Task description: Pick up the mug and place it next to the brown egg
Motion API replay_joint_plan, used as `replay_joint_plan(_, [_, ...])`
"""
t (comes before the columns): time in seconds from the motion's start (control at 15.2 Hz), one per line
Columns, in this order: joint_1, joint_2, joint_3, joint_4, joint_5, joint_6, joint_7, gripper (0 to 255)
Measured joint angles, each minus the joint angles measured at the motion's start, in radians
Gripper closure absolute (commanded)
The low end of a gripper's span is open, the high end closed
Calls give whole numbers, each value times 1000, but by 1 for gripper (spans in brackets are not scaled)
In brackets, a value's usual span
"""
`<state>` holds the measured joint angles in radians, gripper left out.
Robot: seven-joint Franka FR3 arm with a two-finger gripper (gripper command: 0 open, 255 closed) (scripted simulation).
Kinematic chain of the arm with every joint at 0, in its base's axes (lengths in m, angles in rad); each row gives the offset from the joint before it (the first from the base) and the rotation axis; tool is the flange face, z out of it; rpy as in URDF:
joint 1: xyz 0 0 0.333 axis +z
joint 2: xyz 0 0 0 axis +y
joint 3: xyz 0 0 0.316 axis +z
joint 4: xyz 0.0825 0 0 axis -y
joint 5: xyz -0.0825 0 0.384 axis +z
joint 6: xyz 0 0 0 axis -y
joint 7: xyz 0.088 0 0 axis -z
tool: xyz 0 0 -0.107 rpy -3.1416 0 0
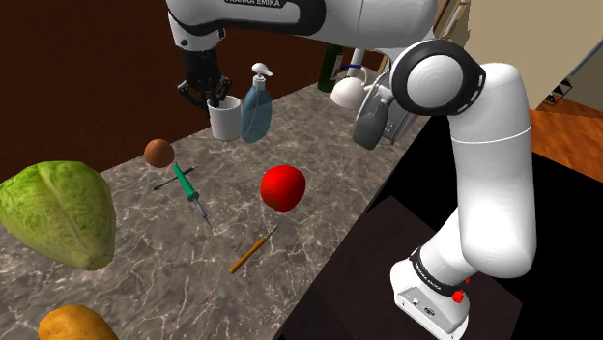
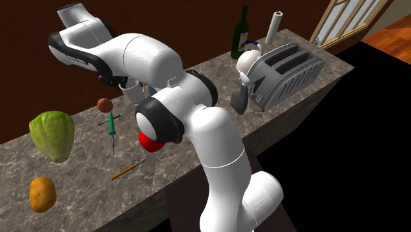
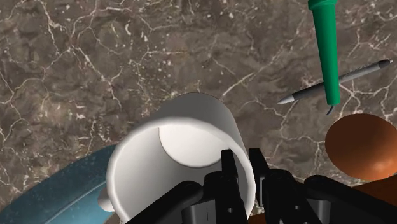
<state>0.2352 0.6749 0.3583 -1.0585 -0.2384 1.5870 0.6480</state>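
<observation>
Black fingers of the gripper pinch the rim of the white mug. One finger is inside the cup and one is outside, so the claw is clamped on the mug. In the shoulder view the mug is at the back of the stone counter, just beside a blue bottle. I cannot tell if its bottom is off the counter yet. The brown egg lies near, toward that view's left, with a green tool right by it. I think the grab is done and the carry comes next. The next move needs a lift straight up and a short trip over to the egg. Then it needs a soft set-down on a bare spot beside the egg, without bumping the egg or the bottle.
</observation>
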Motion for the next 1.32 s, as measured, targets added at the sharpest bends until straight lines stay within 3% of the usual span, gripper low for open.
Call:
replay_joint_plan(0.86, [-21,10,-5,-162,-7,168,15,255])
replay_joint_plan(1.32, [-23,10,-5,-179,-8,185,17,255])
